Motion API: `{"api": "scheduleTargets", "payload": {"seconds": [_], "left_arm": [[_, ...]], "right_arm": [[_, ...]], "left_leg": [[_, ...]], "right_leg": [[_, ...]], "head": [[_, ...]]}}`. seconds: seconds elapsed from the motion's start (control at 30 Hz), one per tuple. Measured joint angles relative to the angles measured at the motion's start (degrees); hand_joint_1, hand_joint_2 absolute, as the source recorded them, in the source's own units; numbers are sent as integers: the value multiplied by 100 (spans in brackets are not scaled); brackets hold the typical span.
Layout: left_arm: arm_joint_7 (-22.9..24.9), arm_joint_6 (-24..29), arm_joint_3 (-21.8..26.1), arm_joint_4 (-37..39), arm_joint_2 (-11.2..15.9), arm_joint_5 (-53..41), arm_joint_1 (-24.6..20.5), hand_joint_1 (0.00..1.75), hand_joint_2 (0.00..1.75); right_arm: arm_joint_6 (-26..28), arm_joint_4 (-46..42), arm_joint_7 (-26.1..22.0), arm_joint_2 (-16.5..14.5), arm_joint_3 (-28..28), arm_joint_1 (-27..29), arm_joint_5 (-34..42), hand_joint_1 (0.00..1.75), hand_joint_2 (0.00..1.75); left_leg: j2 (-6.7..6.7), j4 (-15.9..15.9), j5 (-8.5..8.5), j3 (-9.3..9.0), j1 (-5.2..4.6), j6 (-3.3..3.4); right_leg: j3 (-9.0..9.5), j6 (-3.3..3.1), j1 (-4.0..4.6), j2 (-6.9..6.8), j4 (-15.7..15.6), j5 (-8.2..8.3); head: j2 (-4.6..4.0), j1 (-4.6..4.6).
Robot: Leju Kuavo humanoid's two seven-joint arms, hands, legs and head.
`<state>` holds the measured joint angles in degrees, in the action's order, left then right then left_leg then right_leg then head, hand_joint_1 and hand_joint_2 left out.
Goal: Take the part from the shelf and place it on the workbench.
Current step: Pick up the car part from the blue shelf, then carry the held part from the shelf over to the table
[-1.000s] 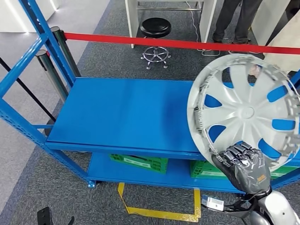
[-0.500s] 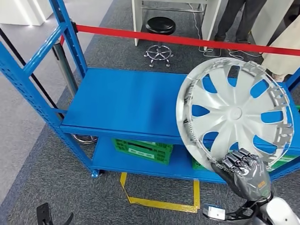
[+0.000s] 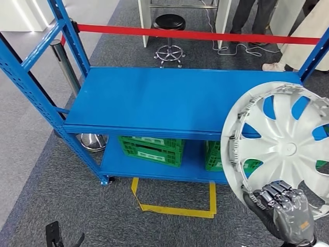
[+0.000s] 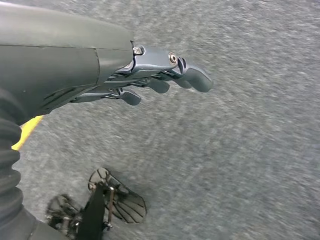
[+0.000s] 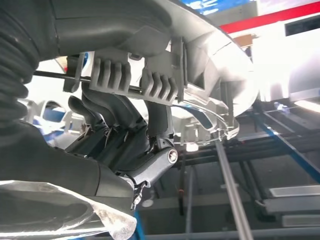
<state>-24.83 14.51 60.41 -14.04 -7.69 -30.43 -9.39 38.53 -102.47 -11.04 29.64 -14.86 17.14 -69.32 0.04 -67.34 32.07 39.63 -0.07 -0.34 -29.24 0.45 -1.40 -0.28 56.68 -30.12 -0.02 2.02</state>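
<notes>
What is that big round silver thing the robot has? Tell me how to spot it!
Find the long blue shelf across the middle of the head view, then look toward its right end. In front of it, the robot's right hand grips the lower rim of a wheel cover. It is the one big silver disc there, with curved spokes and blue showing through the gaps.

Right hand (image 3: pixel 289 211): dark grey segmented fingers, orange mark on back. Left hand (image 4: pixel 151 75): grey-blue fingers, silver screws, black ribbed wrist cover.
</notes>
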Motion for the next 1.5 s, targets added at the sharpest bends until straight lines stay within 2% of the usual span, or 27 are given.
{"api": "scheduleTargets", "payload": {"seconds": [0.03, 0.07, 0.13, 0.2, 0.27, 0.3, 0.37, 0.4, 0.5, 0.57, 0.63, 0.67, 0.73, 0.8, 0.83, 0.9, 0.93, 0.97, 1.07, 1.1, 1.17, 1.2, 1.27, 1.33, 1.37, 1.43, 1.5], "left_arm": [[3, 4, -3, 1, -2, 1, 9, 0, 175], [4, 8, -5, 1, -2, 1, 13, 0, 175], [5, 14, -15, 1, -1, -1, 14, 0, 175], [7, 15, -30, 0, 1, -1, 10, 0, 175], [9, 13, -41, -1, 2, -1, -13, 0, 175], [9, 8, -43, -2, 3, -1, -28, 0, 175], [13, -2, -45, -2, 1, -1, -38, 0, 175], [18, -5, -45, -1, -1, 1, -34, 0, 175], [30, -9, -45, 0, -1, 6, -29, 0, 175], [30, -13, -45, 1, 2, 6, -33, 0, 175], [30, -19, -45, 1, 0, 5, -34, 0, 175], [31, -21, -45, 1, -2, 5, -33, 0, 175], [31, -22, -46, 0, -5, 5, -34, 0, 175], [27, -22, -47, -1, -4, 5, -38, 0, 175], [24, -24, -48, -2, -3, 6, -42, 0, 175], [11, -36, -48, -2, 5, 8, -46, 0, 175], [3, -49, -48, -1, 10, 11, -46, 0, 175], [-4, -72, -48, -1, 13, 19, -44, 0, 175], [-14, -133, -48, 1, 7, 60, -60, 0, 175], [-15, -139, -48, 0, 6, 75, -68, 0, 175], [-9, -140, -48, -1, 6, 102, -75, 0, 175], [-2, -138, -48, -1, 6, 114, -76, 0, 175], [11, -132, -48, -1, 10, 138, -78, 0, 175], [7, -138, -48, -2, 18, 186, -86, 0, 175], [0, -161, -47, -2, 27, 227, -88, 0, 175], [-7, -256, -43, -1, 46, 339, -77, 0, 175], [19, -367, -35, -1, 81, 454, -57, 0, 175]], "right_arm": [[-2, 0, 7, 8, 1, 5, -1, 175, 175], [-2, 0, 11, 15, 2, 9, -3, 175, 175], [-2, 0, 10, 30, 1, 17, -8, 175, 175], [-2, -1, 21, 42, 1, 29, 2, 175, 175], [-2, -2, 42, 65, 3, 48, 25, 175, 175], [-3, -2, 52, 79, 5, 55, 39, 175, 175], [-5, 0, 65, 103, 8, 61, 63, 175, 175], [-7, 1, 68, 116, 10, 68, 70, 175, 175], [-8, 4, 68, 147, 25, 91, 78, 175, 175], [-8, 8, 68, 153, 31, 94, 77, 175, 175], [-8, 13, 68, 154, 33, 96, 78, 175, 175], [-8, 16, 68, 155, 36, 97, 78, 175, 175], [-8, 18, 69, 158, 43, 96, 79, 175, 175], [-8, 16, 72, 167, 55, 91, 80, 175, 175], [-8, 16, 73, 171, 60, 92, 80, 175, 175], [-8, 20, 82, 175, 66, 100, 84, 175, 175], [-8, 25, 89, 175, 67, 106, 89, 175, 175], [-8, 30, 97, 175, 68, 112, 99, 175, 175], [-9, 35, 115, 175, 76, 135, 158, 175, 175], [-13, 34, 120, 175, 84, 148, 190, 175, 175], [-20, 30, 133, 178, 107, 203, 264, 175, 175], [-22, 23, 145, 182, 120, 249, 301, 175, 175], [-22, 2, 171, 193, 148, 342, 356, 175, 175], [-21, -13, 170, 201, 162, 395, 393, 175, 175], [-28, -15, 145, 202, 158, 398, 407, 175, 175], [-83, 13, 38, 189, 120, 318, 398, 175, 175], [-219, 135, -100, 119, 26, 47, 354, 175, 175]], "left_leg": [[0, -365, 215, 38, 8, -12], [0, -641, 281, 32, 11, -13], [-1, -709, 49, -166, 7, 21], [-6, -69, -182, -695, -17, 107], [-13, 772, -101, -1250, -49, 181], [-16, 1017, -37, -1382, -66, 201], [-12, 1142, -81, -1353, -71, 224], [-1, 1159, -150, -1301, -68, 245], [32, 1193, -329, -1120, -57, 315], [35, 1180, -432, -978, -67, 331], [37, 1147, -562, -781, -77, 329], [39, 1116, -626, -668, -77, 321], [39, 1031, -730, -470, -76, 289], [34, 937, -816, -342, -92, 243], [31, 909, -866, -302, -100, 222], [23, 893, -955, -250, -101, 172], [17, 867, -903, -224, -95, 136], [10, 758, -730, -193, -83, 95], [3, -131, 131, -60, -35, 0], [3, -455, 266, -40, -24, -12], [2, -696, 133, -172, -15, -7], [1, -521, -40, -359, -17, 15], [-10, 237, -203, -904, -33, 95], [-19, 905, -103, -1291, -60, 156], [-19, 1061, -63, -1347, -74, 173], [2, 1136, -163, -1268, -73, 214], [49, 1185, -327, -1131, -52, 278]], "right_leg": [[-81, -15, 10, -1, 9, 64], [-172, -16, 21, -1, 25, 127], [-359, -15, 47, -1, 71, 237], [-515, -3, 77, 0, 116, 337], [-602, 37, 99, -7, 139, 442], [-632, 71, 97, -14, 136, 500], [-686, 147, 75, -18, 120, 588], [-725, 180, 68, -12, 150, 530], [-929, 220, 67, 15, 661, -133], [-1041, 229, 68, 17, 1253, -513], [-1016, 235, 70, 18, 1700, -477], [-895, 234, 69, 18, 1709, -295], [-378, 226, 65, 16, 1178, -20], [255, 200, 71, 20, 310, -163], [425, 177, 79, 23, 21, -279], [424, 100, 81, 18, -133, -318], [363, 58, 75, 10, -122, -269], [307, 11, 67, -2, -121, -211], [119, -66, 69, -24, -108, -13], [42, -69, 73, -26, -87, 52], [-161, -63, 79, -25, -13, 168], [-269, -57, 83, -24, 32, 214], [-434, -35, 97, -21, 113, 294], [-525, 14, 99, -21, 144, 390], [-557, 50, 94, -21, 141, 448], [-623, 121, 75, -11, 130, 488], [-740, 176, 69, 2, 349, 145]], "head": [[0, 10], [0, 11], [0, 15], [1, 14], [1, 8], [1, 7], [0, 7], [0, 1], [0, -46], [0, -56], [0, -56], [0, -56], [1, -56], [1, -58], [1, -58], [1, -62], [1, -60], [1, -54], [0, -28], [0, -26], [0, -25], [0, -24], [1, -26], [1, -30], [1, -31], [1, -29], [0, -44]]}}
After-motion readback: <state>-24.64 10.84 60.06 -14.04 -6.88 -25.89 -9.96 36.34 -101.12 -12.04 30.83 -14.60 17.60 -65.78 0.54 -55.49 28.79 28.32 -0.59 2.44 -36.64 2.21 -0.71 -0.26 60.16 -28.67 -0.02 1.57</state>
